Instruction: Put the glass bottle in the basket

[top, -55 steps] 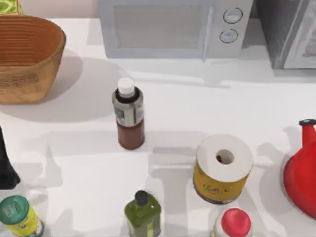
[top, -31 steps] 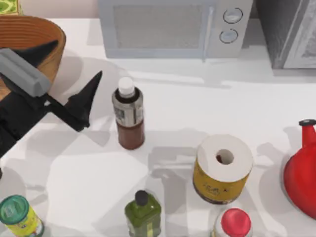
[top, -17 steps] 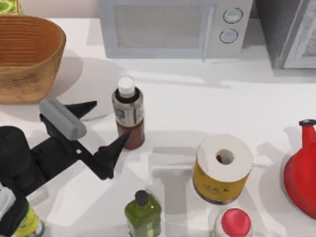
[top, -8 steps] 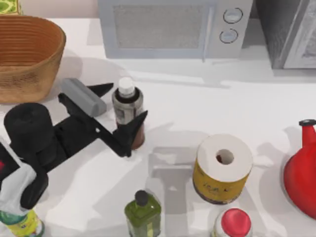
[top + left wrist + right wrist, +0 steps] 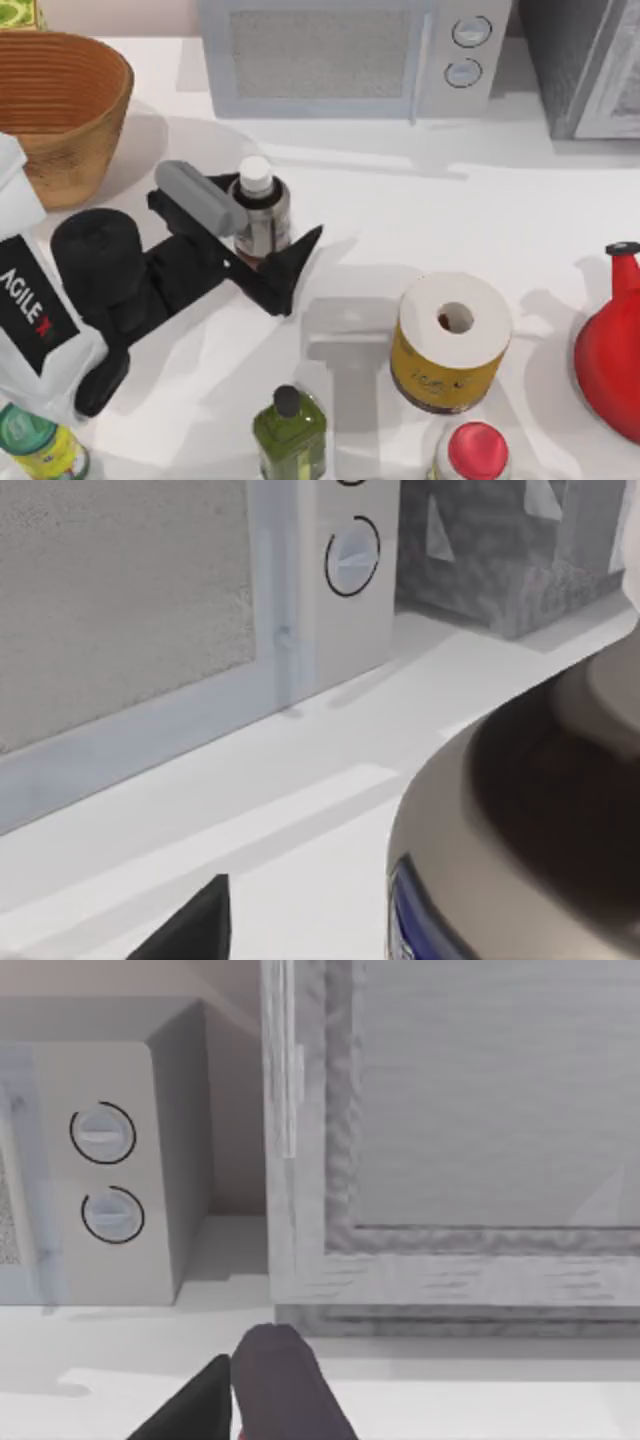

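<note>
White tabletop (image 5: pixel 480 220) carries everything, with a microwave (image 5: pixel 350 60) along its back edge. Taking the glass bottle (image 5: pixel 262 215) as the landmark: it stands upright in front of the microwave's left half, on the table. The left gripper (image 5: pixel 268 232) sits around it, jaws spread wide, one dark finger (image 5: pixel 292 268) to the bottle's front right and the other behind it; neither visibly presses the glass. In the left wrist view the bottle (image 5: pixel 520 850) looms close. The basket (image 5: pixel 60 110) lies well to the bottle's back left. For the right gripper (image 5: pixel 255 1390), I cannot tell its state.
</note>
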Controlling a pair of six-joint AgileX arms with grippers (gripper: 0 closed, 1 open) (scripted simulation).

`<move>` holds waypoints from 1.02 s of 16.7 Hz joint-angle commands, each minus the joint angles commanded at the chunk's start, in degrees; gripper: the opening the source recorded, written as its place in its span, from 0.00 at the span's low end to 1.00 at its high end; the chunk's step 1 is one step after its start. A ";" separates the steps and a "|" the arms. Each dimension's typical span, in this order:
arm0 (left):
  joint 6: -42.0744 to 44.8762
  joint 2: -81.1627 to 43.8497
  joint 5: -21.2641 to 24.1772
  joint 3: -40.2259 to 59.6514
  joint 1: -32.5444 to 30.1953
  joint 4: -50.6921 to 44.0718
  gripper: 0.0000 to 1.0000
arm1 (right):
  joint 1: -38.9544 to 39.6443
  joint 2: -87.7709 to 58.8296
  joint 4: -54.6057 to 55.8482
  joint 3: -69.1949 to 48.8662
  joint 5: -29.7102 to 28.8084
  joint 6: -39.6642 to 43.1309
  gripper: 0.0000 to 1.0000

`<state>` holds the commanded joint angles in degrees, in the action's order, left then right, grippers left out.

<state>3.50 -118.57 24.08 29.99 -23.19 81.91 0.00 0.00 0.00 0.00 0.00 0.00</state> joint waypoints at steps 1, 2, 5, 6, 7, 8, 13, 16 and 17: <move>0.00 0.00 0.00 0.00 0.00 0.00 1.00 | 0.00 0.00 0.00 0.00 0.00 0.00 1.00; 0.00 0.00 0.00 0.00 0.00 0.00 1.00 | 0.00 0.00 0.00 0.00 0.00 0.00 1.00; 0.00 0.00 0.00 0.00 0.00 0.00 0.77 | 0.00 0.00 0.00 0.00 0.00 0.00 1.00; 0.00 0.00 0.00 0.00 0.00 0.00 0.70 | 0.00 0.00 0.00 0.00 0.00 0.00 1.00; 0.00 0.00 0.00 0.00 0.00 0.00 0.62 | 0.00 0.00 0.00 0.00 0.00 0.00 1.00; 0.00 0.00 0.00 0.00 0.00 0.00 0.55 | 0.00 0.00 0.00 0.00 0.00 0.00 1.00; 0.00 0.00 0.00 0.00 0.00 0.00 0.17 | 0.00 0.00 0.00 0.00 0.00 0.00 1.00; 0.00 0.00 0.00 0.00 0.00 0.00 0.00 | 0.00 0.00 0.00 0.00 0.00 0.00 1.00; 0.00 0.00 0.00 0.00 0.00 0.00 0.00 | 0.00 0.00 0.00 0.00 0.00 0.00 1.00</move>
<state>3.50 -118.57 24.08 29.99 -23.19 81.91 0.00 0.00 0.00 0.00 0.00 0.00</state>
